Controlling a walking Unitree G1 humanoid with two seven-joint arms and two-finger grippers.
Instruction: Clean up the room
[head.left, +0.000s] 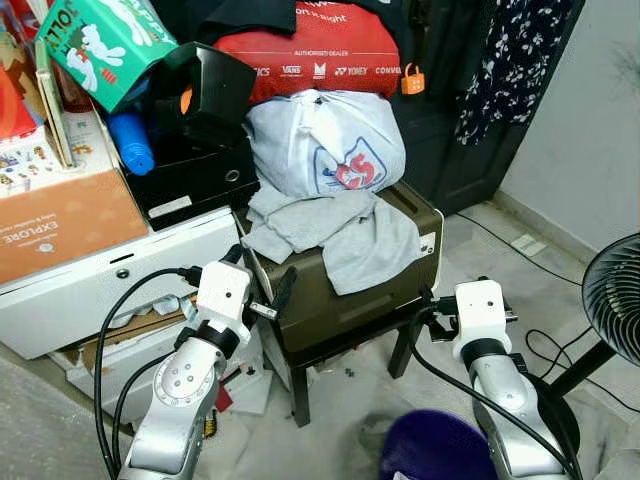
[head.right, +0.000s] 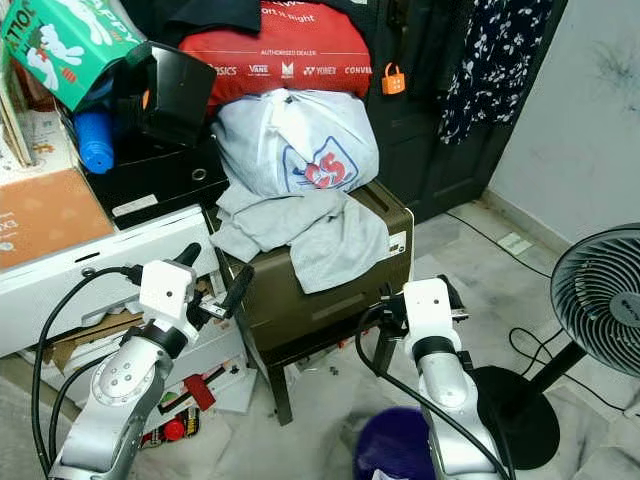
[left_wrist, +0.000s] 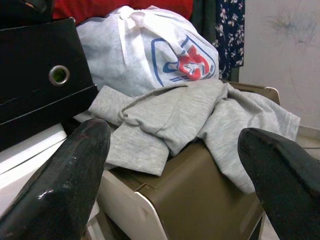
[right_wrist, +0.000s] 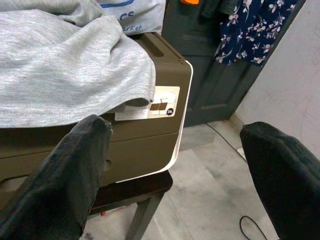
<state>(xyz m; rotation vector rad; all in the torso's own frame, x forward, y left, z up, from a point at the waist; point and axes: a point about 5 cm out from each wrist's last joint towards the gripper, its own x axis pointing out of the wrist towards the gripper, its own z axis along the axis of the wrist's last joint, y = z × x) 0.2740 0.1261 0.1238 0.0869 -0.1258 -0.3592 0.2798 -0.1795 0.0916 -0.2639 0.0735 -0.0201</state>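
Observation:
A grey garment (head.left: 340, 235) lies crumpled over the top and front of a brown storage box that stands on a dark stool (head.left: 300, 385). Behind the garment, a tied white plastic bag (head.left: 325, 140) with a red and blue logo rests on the box. My left gripper (head.left: 262, 275) is open at the box's left side, level with the garment's hanging edge (left_wrist: 165, 115). My right gripper (head.left: 455, 292) is open off the box's right front corner (right_wrist: 170, 100), holding nothing.
A white drawer unit (head.left: 90, 285) to the left carries an orange carton (head.left: 60, 215), black boxes (head.left: 195, 175) and a green box (head.left: 100, 40). A standing fan (head.left: 612, 295) is at the right, with a cable on the floor. A purple bin (head.left: 435, 450) sits below. A dark door (head.left: 450, 110) is behind.

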